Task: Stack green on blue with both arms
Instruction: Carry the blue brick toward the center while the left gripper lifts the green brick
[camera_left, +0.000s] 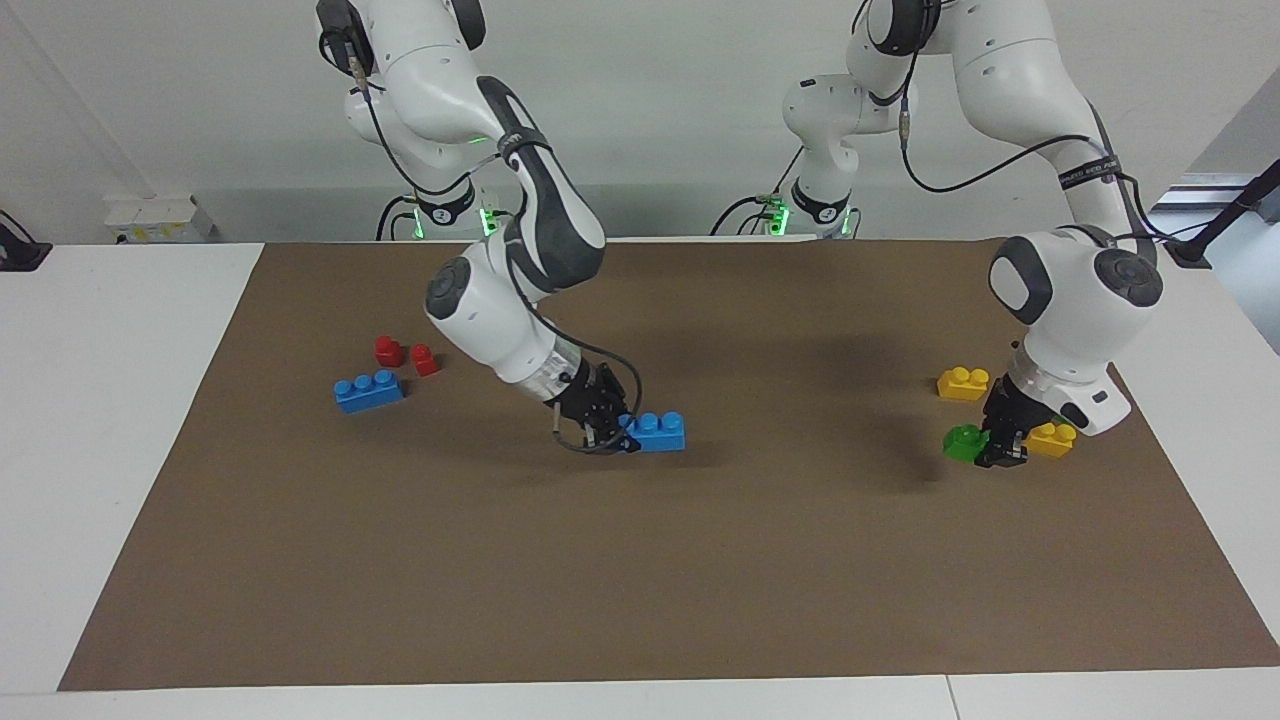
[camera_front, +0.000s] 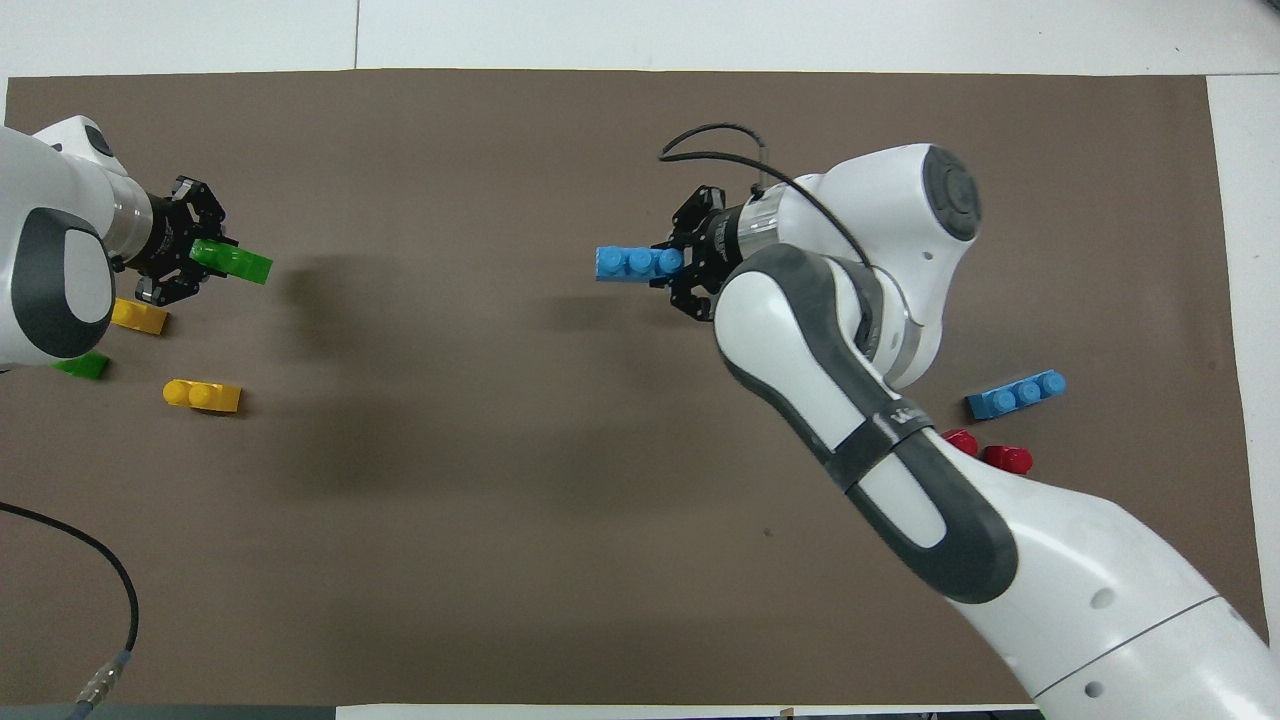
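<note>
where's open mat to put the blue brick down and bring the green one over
Widest bare stretch: the mat between the right gripper holding the blue brick and the left gripper holding the green brick. Crowded: the yellow bricks by the left gripper, and the spare blue brick and red bricks beside the right arm's forearm.

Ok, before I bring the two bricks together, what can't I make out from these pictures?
- Second green brick: overhead view, partly under the left arm; facing view, hidden by it.
- Red bricks: overhead view, one partly covered by the right arm.
- Held blue brick and held green brick: their gripped ends sit inside the right gripper and left gripper.
</note>
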